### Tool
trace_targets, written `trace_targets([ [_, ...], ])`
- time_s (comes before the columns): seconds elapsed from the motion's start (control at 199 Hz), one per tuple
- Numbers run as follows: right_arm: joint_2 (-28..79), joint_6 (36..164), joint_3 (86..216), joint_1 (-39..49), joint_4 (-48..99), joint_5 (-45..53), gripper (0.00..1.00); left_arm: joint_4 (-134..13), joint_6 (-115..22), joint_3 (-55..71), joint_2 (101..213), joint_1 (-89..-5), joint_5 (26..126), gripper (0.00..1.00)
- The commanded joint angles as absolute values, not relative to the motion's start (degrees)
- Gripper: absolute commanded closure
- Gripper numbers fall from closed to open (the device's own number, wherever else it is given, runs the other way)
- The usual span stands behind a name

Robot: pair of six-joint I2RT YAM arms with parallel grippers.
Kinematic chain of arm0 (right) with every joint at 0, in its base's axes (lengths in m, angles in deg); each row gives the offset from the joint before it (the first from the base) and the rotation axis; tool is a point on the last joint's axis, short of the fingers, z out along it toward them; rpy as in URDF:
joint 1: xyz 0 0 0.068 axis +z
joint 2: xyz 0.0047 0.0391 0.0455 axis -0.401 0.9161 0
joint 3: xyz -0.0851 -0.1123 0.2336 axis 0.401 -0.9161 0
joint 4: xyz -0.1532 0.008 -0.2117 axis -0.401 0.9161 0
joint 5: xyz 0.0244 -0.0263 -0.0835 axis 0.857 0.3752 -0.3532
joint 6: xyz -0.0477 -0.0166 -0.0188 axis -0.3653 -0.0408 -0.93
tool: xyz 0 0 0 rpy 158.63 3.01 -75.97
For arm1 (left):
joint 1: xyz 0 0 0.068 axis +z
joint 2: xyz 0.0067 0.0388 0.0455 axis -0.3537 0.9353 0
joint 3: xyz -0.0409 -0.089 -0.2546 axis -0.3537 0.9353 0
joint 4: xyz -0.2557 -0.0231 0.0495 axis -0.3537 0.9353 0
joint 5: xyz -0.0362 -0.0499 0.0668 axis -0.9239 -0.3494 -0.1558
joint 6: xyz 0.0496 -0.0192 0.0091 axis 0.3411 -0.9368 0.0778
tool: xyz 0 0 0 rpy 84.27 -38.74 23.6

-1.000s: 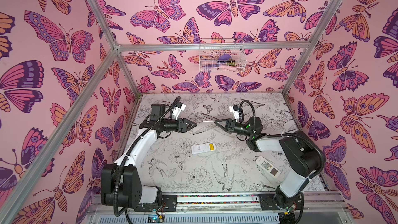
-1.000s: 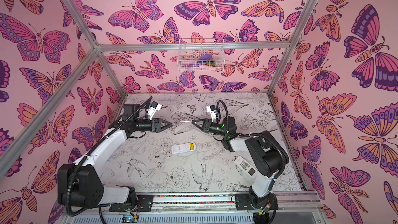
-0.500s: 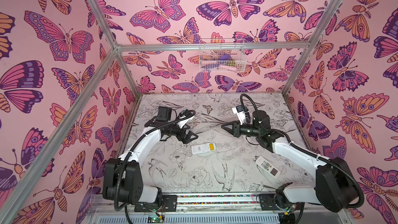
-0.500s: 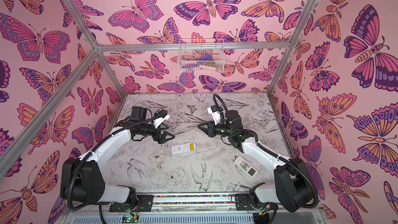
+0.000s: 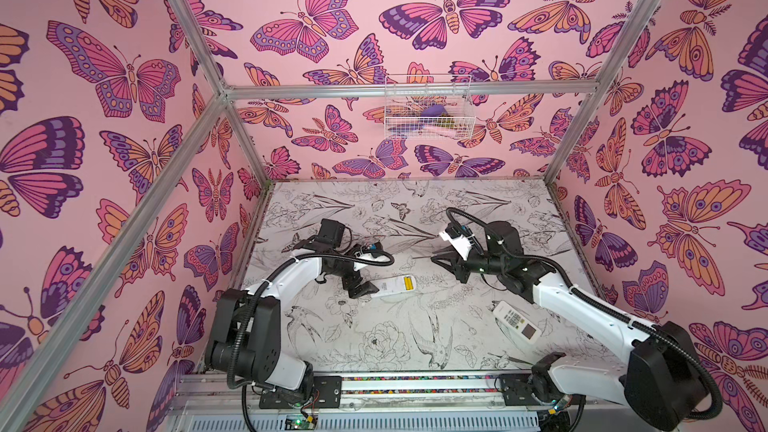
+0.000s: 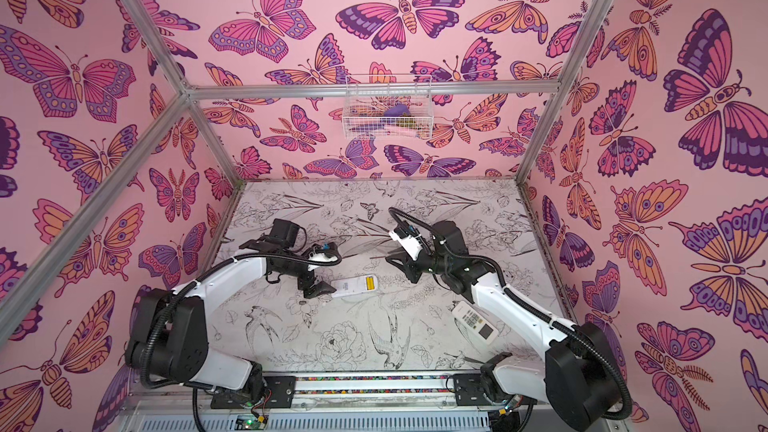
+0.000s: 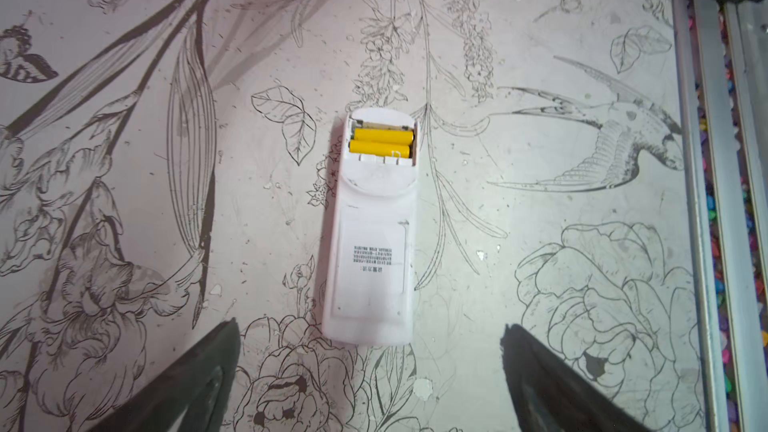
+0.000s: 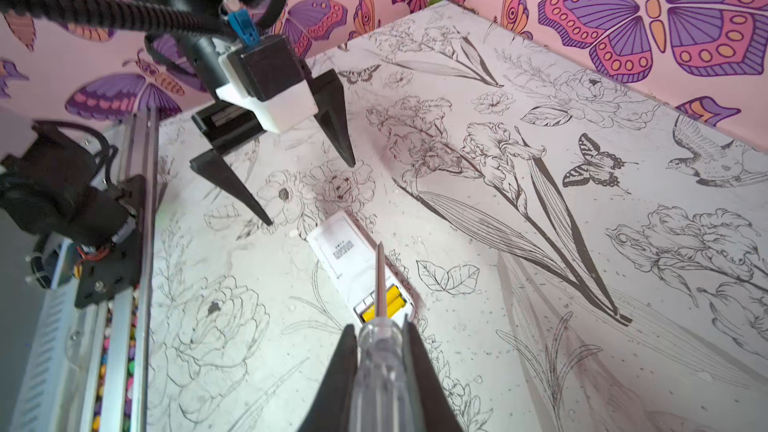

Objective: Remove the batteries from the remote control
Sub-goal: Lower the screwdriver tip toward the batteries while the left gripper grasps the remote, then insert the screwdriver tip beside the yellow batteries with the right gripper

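Near the middle of the bench: the remote control, flat, back side up, lid off. In the open bay at one end: the batteries, two yellow ones, side by side, lying across the remote, not along it. No dark one to be seen.

At the other end, the label end: the left hand, fingers spread very wide, holding nothing, touching nothing. Pointed straight down the long way of the remote, with the label end just between the two finger tips and the batteries at the far end. Looks low over the bench, but hard to tell how low.

On the battery side: the right hand, clamped tight on a screwdriver with a clear handle. Metal tip aimed at the remote, crossing over the yellow batteries in the right wrist view. Touching them or not? Cannot tell.

Best guess at the plan: hold the label end down with the left hand, then pry the batteries out with the tip. Nearest the batteries: the right hand and its tool. Nearest the remote's body: the left hand.

Off by the right arm: a second remote, buttons up, well apart.
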State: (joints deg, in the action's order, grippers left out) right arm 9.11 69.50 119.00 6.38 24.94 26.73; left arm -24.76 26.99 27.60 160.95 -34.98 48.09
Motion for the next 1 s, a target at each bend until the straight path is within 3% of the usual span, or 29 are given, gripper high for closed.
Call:
trace_targets([
  [0.0, 10.07, 56.85, 119.59, 7.77, 29.24, 26.37, 1.0, -25.37, 34.72, 29.3, 162.61, -35.66, 49.38, 0.0],
  [0.306, 16.33, 36.12, 125.62, 12.98, 42.28, 21.87, 1.0, -26.62, 35.29, 28.23, 167.67, -36.71, 51.62, 0.0],
  [0.687, 21.72, 24.65, 126.55, 16.6, 37.56, 15.27, 1.0, -29.51, 39.32, 27.84, 173.15, -37.99, 54.11, 0.0],
  [0.998, 25.87, 19.81, 128.83, 17.38, 35.52, 12.62, 1.0, -29.95, 41.19, 26.23, 178.36, -38.25, 52.98, 0.15],
])
